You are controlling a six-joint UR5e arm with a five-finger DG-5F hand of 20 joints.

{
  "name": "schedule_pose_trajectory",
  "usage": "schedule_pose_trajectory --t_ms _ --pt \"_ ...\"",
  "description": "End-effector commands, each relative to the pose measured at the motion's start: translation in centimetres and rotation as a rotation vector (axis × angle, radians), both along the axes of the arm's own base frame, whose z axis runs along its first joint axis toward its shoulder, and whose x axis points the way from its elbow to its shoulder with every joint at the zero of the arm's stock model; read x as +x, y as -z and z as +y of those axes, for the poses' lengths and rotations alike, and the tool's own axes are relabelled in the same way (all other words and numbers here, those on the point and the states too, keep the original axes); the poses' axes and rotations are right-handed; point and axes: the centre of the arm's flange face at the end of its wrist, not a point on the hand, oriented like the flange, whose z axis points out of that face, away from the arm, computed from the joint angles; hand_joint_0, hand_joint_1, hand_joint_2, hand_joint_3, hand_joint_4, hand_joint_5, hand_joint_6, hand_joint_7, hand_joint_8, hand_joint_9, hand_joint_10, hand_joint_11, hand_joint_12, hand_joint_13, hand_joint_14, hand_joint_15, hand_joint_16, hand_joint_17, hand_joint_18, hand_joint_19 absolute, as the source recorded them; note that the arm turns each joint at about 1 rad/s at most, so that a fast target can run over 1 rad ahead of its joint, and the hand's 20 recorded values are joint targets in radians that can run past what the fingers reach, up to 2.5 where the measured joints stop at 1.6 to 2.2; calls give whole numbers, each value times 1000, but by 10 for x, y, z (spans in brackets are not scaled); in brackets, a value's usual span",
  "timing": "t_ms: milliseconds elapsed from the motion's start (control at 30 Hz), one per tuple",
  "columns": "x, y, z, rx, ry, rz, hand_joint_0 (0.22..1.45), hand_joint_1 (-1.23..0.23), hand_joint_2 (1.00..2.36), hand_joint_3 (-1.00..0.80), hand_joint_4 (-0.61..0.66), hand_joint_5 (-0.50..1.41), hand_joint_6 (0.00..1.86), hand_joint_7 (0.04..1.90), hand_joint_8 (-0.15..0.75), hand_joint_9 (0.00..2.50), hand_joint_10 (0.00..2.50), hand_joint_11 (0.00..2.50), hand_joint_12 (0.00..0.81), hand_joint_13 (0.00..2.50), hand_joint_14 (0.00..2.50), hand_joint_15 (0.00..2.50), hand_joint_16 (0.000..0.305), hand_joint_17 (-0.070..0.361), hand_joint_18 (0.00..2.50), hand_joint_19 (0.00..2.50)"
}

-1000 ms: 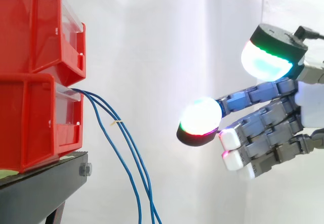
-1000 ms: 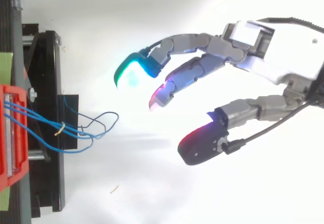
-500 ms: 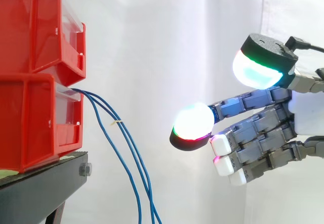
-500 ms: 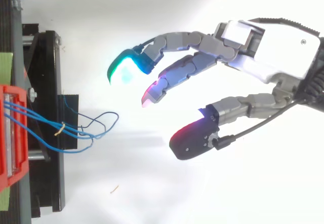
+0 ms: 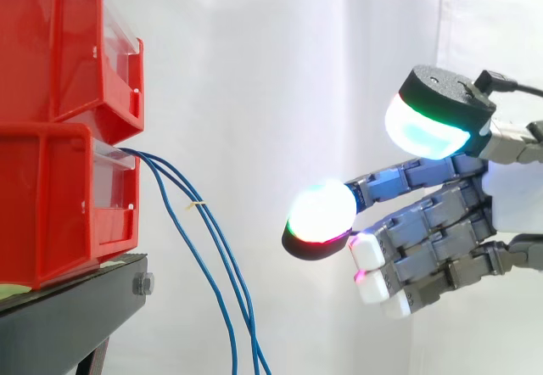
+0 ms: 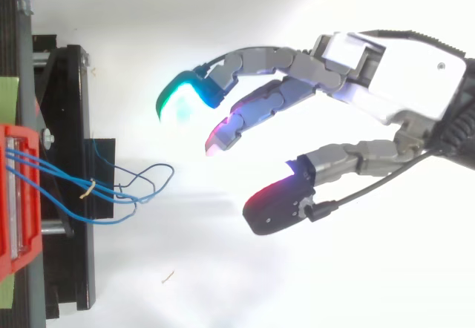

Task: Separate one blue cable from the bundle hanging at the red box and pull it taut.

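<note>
Hanging from the lower red bin [image 5: 59,197] at 9 o'clock, the blue cables [image 5: 195,204] drop toward 6 o'clock. At 3 o'clock, the hand [image 5: 441,222] has fingers spread, gripping nothing, well apart from the cables.

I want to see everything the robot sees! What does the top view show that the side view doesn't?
The top view adds how the blue cables spread sideways, their loose ends curling into loops, and a tiny scrap on the white surface. The side view adds height: the upper red bin stacked on the lower red bin, with the cables leaving the lower one and hanging down past the black stand. Both share the open hand, fingers pointing at the cables without touching them, and the little yellow tie on the bundle.
</note>
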Motion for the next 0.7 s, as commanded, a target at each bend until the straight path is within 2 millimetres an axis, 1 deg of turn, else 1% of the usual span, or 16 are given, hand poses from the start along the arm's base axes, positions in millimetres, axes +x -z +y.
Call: schedule_pose_trajectory --t_ms 0,567,633,667 --pt "5 6 4 1 0 -20 570 -683 1000 -500 246 -163 502 781 328 898 12 412 328 815 11 311 31 70 669 343" --pt "6 6 6 -5 1 -26 571 -684 1000 -500 245 -163 502 781 326 899 10 406 326 816 12 315 31 70 672 340" --pt "9 16 7 -4 -3 -15 571 -686 1000 -500 246 -163 502 780 327 898 10 414 327 817 12 315 31 70 672 343" --pt "10 17 8 -1 -5 -16 571 -686 1000 -500 245 -163 502 781 327 898 10 403 327 817 12 320 31 70 672 340"
